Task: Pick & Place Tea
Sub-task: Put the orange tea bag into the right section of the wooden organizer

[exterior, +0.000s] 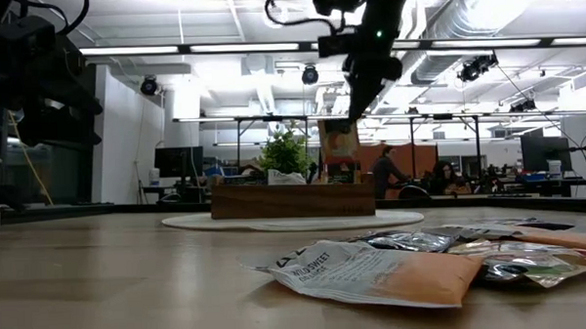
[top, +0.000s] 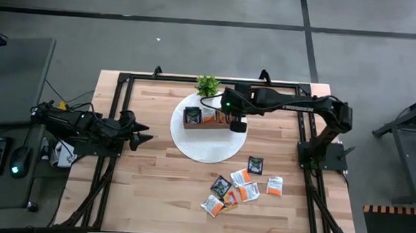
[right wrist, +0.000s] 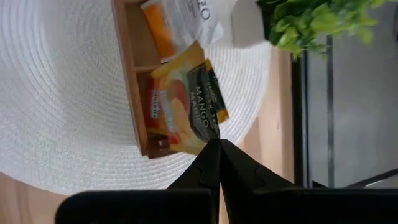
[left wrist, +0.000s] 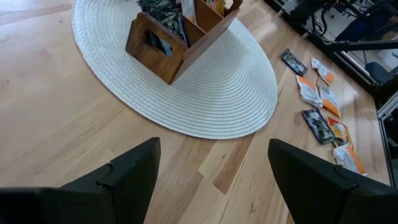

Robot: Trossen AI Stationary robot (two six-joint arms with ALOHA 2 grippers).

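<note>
Right wrist view: an orange mango sachet is pinched by the closed right gripper fingers, hanging directly over the wooden tray's end compartment.

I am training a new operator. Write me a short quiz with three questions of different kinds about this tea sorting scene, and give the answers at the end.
1. True or false: the right gripper holds an orange mango tea sachet above the wooden tray.
2. Multiple choice: the loose tea sachets lie (A) on the white round mat, (B) on the bare table, (C) inside the tray.
3. Fill in: the left gripper waits with its fingers ____.

Key: 1 true; 2 B; 3 open.
</note>
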